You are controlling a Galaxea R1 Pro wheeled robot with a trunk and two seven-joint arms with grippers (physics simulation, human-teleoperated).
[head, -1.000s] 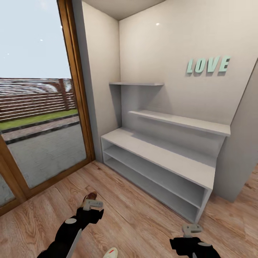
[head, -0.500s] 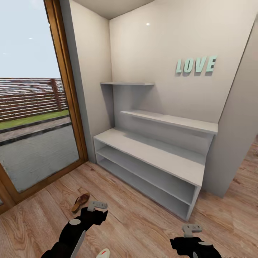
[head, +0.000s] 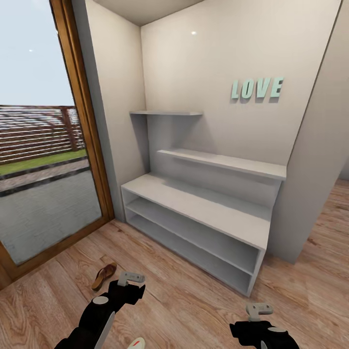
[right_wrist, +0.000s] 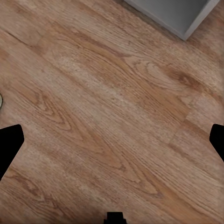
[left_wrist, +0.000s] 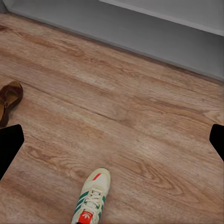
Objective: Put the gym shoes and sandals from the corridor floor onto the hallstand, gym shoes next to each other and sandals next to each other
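hallstand (head: 194, 201) ahead against wall, sandal (head: 103, 276) on floor (head: 194, 300) before it

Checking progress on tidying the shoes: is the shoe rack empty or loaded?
Empty. The shoe rack has a bare top and bare shelves; a sandal and a sneaker lie on the floor.

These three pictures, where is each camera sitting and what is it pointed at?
Head view: from the robot's head, looking forward and down at the rack, a sandal and both arms, left gripper, right gripper.
Left wrist view: on the left arm, looking down at the floor, a sneaker and the sandal; dark fingers at the edges.
Right wrist view: on the right arm, looking down at floor and the rack's corner.
Shared: head and left wrist views both show the sandal.
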